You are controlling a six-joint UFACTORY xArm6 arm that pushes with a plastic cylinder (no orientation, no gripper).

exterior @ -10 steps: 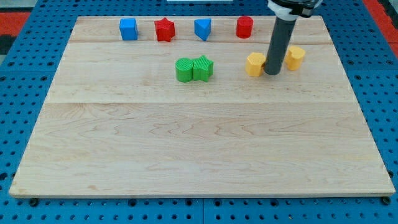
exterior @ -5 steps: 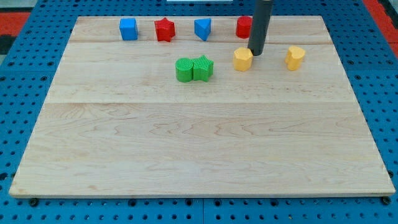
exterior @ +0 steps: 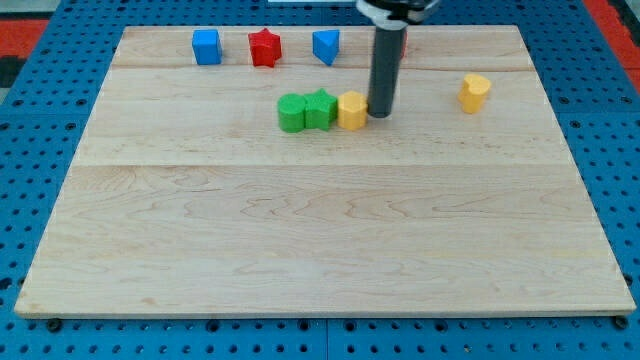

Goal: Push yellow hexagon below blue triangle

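Note:
The yellow hexagon (exterior: 352, 109) lies below and slightly right of the blue triangle (exterior: 326, 46), which sits near the view's top edge of the board. The hexagon touches the green star (exterior: 320, 108) on its left. My tip (exterior: 379, 112) is right against the hexagon's right side. The rod rises from there toward the view's top and hides most of a red block (exterior: 402, 42) behind it.
A green cylinder (exterior: 292, 113) touches the green star's left side. A blue cube (exterior: 206, 46) and a red star (exterior: 264, 47) sit along the top. A second yellow block (exterior: 474, 91) lies at the right. The wooden board (exterior: 320, 240) rests on blue pegboard.
My tip has moved left and slightly down, pushing the yellow hexagon left until it meets the green star. The green pair has shifted slightly left. The other yellow block stayed put.

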